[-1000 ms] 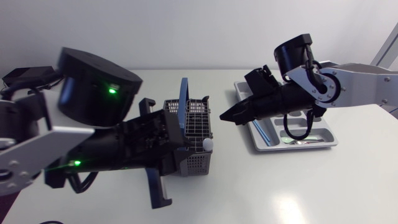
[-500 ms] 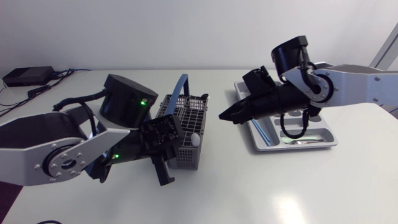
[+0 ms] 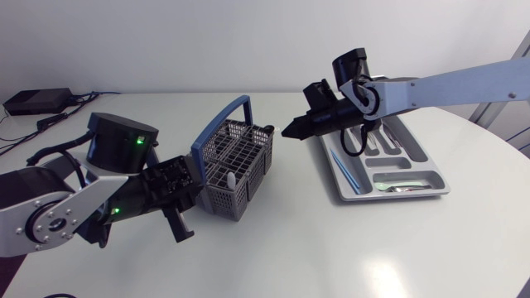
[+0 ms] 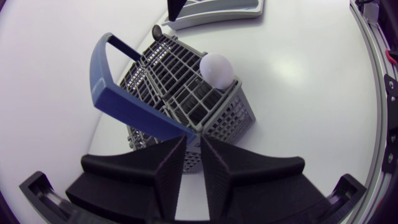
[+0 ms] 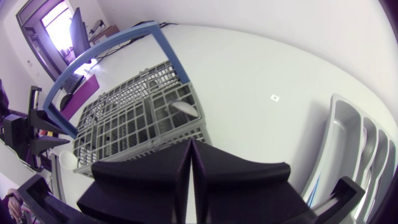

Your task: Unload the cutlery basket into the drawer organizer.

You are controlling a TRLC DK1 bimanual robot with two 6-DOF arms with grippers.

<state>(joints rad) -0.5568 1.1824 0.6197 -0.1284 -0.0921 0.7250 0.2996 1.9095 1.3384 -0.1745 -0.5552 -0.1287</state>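
Grey mesh cutlery basket (image 3: 240, 157) with blue handle (image 3: 222, 116) just ahead of the left gripper (image 4: 193, 142), grip unclear; its long axis points toward the closed right gripper (image 3: 286, 131)

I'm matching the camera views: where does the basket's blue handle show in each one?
Head view: blue handle arching over the basket, left of centre.
Left wrist view: handle just ahead of the left gripper.
Right wrist view: handle ahead of the right gripper.
Shared landmark: the grey drawer organizer.
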